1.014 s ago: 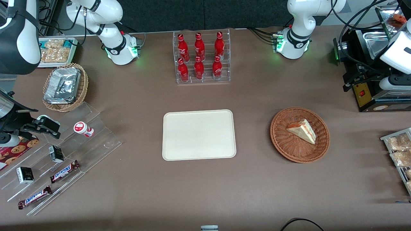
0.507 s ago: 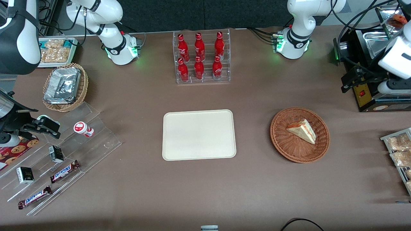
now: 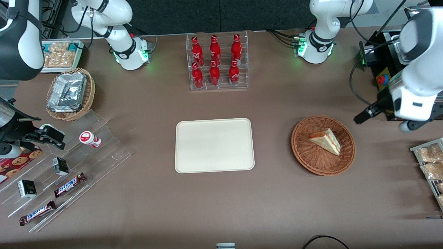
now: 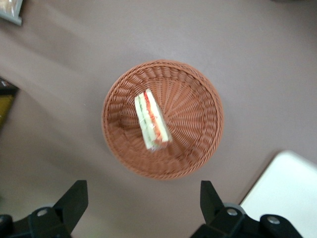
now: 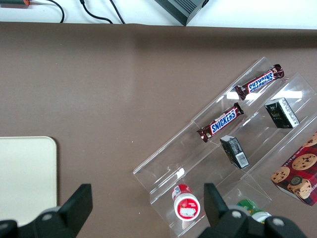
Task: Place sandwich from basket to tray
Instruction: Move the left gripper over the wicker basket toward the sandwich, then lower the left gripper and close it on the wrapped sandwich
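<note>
We find the sandwich (image 3: pixel 325 140) lying in the basket (image 3: pixel 308 160), on the woven floor a little off centre toward the working arm's end of the worktop (image 3: pixel 221 207). In the wrist view the sandwich (image 4: pixel 152 119) rests on edge, its orange-red and pale layers facing up, long axis running roughly from 12 to 6 o'clock across the basket (image 4: pixel 198 148). Nothing touches it.

The gripper (image 4: pixel 143 203) hangs above the worktop with its jaws wide apart and nothing between them. Both dark fingers (image 4: pixel 74 201) show clear of the basket rim. In the front view the gripper (image 3: pixel 361 117) sits at about 2 o'clock from the basket, near its rim but higher, toward the working arm's end.

The tray (image 3: pixel 214 145) lies flat at the middle of the worktop, at 9 o'clock from the basket and well apart from it; its surface is bare. A corner of the tray (image 4: pixel 292 193) also shows in the wrist view.

We note a clear rack of red bottles (image 3: pixel 216 62) at 12 o'clock from the tray, farther from the front camera. Bagged snacks (image 3: pixel 429 160) lie at the working arm's end of the worktop.
</note>
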{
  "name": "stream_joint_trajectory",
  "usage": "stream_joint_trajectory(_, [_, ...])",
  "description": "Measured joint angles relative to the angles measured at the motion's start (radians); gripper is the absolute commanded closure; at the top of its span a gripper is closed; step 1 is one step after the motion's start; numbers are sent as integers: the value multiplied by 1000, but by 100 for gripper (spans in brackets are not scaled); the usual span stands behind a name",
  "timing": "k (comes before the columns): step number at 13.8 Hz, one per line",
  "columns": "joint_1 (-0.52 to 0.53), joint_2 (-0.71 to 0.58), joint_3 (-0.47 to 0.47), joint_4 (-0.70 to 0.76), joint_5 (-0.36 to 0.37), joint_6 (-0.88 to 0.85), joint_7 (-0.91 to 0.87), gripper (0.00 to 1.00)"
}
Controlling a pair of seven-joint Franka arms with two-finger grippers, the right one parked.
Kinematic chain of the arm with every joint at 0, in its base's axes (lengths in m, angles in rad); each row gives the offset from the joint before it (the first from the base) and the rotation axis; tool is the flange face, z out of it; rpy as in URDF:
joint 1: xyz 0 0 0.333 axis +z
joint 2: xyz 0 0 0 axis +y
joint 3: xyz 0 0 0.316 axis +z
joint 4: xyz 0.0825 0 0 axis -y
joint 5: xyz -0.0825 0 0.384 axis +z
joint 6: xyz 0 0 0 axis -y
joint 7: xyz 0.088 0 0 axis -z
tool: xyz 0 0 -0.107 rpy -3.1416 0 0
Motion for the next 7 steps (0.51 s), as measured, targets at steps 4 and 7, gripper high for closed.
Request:
stream_joint_trajectory(4, [-2, 4, -2, -188, 0, 199, -129, 0])
stream_joint_trajectory(7, [-2, 18, -3, -308, 0, 347, -205, 0])
